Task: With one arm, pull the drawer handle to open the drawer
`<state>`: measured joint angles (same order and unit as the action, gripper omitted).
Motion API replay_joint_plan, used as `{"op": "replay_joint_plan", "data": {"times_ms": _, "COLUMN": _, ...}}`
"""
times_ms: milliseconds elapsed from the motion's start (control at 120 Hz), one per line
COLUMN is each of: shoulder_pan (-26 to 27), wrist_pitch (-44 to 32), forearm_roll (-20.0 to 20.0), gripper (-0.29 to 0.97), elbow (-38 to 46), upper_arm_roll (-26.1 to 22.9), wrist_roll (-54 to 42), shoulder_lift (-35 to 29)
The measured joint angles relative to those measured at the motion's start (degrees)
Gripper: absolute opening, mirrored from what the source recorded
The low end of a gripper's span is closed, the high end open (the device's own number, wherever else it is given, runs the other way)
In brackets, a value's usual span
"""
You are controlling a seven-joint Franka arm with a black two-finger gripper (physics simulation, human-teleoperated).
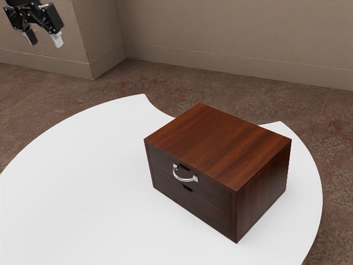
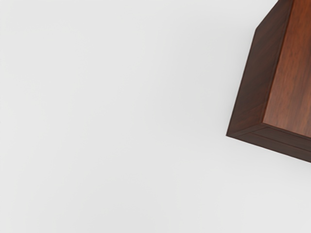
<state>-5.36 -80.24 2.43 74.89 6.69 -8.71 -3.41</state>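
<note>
White round bench on a brown floor. The wooden drawer cabinet stands on it, fronts flush, with a silver handle on the upper drawer. The gripper is high up, well apart from the cabinet, released and empty.

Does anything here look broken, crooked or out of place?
Nothing looks damaged or spilled. The wooden cabinet sits flat on the white table with its drawers shut. One small oddity: the front carries just one silver handle.
</note>
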Motion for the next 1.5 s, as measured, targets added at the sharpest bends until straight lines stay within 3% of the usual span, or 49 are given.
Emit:
{"op": "replay_joint_plan", "data": {"times_ms": 183, "shoulder_pan": 0.1, "wrist_pitch": -0.1, "forearm_roll": 0.2, "gripper": 0.66, "elbow": 0.1, "upper_arm_roll": 0.1, "wrist_roll": 0.1, "shoulder_lift": 0.7}}
{"op": "replay_joint_plan", "data": {"times_ms": 475, "shoulder_pan": -1.4, "wrist_pitch": 0.1, "forearm_roll": 0.6, "gripper": 0.66, "elbow": 2.4, "upper_arm_roll": -2.6, "wrist_roll": 9.2, "shoulder_lift": 4.6}}
{"op": "replay_joint_plan", "data": {"times_ms": 525, "shoulder_pan": -0.7, "wrist_pitch": -0.6, "forearm_roll": 0.8, "gripper": 0.66, "elbow": 8.6, "upper_arm_roll": -2.8, "wrist_roll": 12.6, "shoulder_lift": 2.5}}
{"op": "replay_joint_plan", "data": {"times_ms": 600, "shoulder_pan": 3.6, "wrist_pitch": -6.7, "forearm_roll": 1.8, "gripper": 0.66, "elbow": 30.7, "upper_arm_roll": -5.1, "wrist_roll": 18.3, "shoulder_lift": -9.4}}
{"op": "replay_joint_plan", "data": {"times_ms": 650, "shoulder_pan": 4.0, "wrist_pitch": -11.9, "forearm_roll": 4.4, "gripper": 0.65, "elbow": 44.1, "upper_arm_roll": -11.2, "wrist_roll": 22.8, "shoulder_lift": -17.8}}
{"op": "replay_joint_plan", "data": {"times_ms": 692, "shoulder_pan": 2.9, "wrist_pitch": -15.4, "forearm_roll": 7.1, "gripper": 0.65, "elbow": 50.4, "upper_arm_roll": -15.4, "wrist_roll": 26.8, "shoulder_lift": -21.7}}
{"op": "replay_joint_plan", "data": {"times_ms": 817, "shoulder_pan": 4.1, "wrist_pitch": -24.5, "forearm_roll": 13.3, "gripper": 0.65, "elbow": 58.2, "upper_arm_roll": -19.2, "wrist_roll": 38.0, "shoulder_lift": -23.7}}
{"op": "replay_joint_plan", "data": {"times_ms": 942, "shoulder_pan": 9.1, "wrist_pitch": -32.7, "forearm_roll": 15.7, "gripper": 0.65, "elbow": 63.6, "upper_arm_roll": -23.4, "wrist_roll": 50.1, "shoulder_lift": -28.2}}
{"op": "replay_joint_plan", "data": {"times_ms": 1075, "shoulder_pan": 10.0, "wrist_pitch": -39.2, "forearm_roll": 18.7, "gripper": 0.64, "elbow": 66.0, "upper_arm_roll": -25.9, "wrist_roll": 61.8, "shoulder_lift": -29.3}}
{"op": "replay_joint_plan", "data": {"times_ms": 1225, "shoulder_pan": 10.7, "wrist_pitch": -48.1, "forearm_roll": 14.8, "gripper": 0.64, "elbow": 65.8, "upper_arm_roll": -26.8, "wrist_roll": 72.4, "shoulder_lift": -23.3}}
{"op": "replay_joint_plan", "data": {"times_ms": 1350, "shoulder_pan": 13.0, "wrist_pitch": -52.3, "forearm_roll": 10.2, "gripper": 0.64, "elbow": 63.4, "upper_arm_roll": -21.0, "wrist_roll": 79.2, "shoulder_lift": -19.3}}
{"op": "replay_joint_plan", "data": {"times_ms": 1500, "shoulder_pan": 13.5, "wrist_pitch": -55.9, "forearm_roll": 8.5, "gripper": 0.64, "elbow": 63.0, "upper_arm_roll": -19.8, "wrist_roll": 85.8, "shoulder_lift": -16.5}}
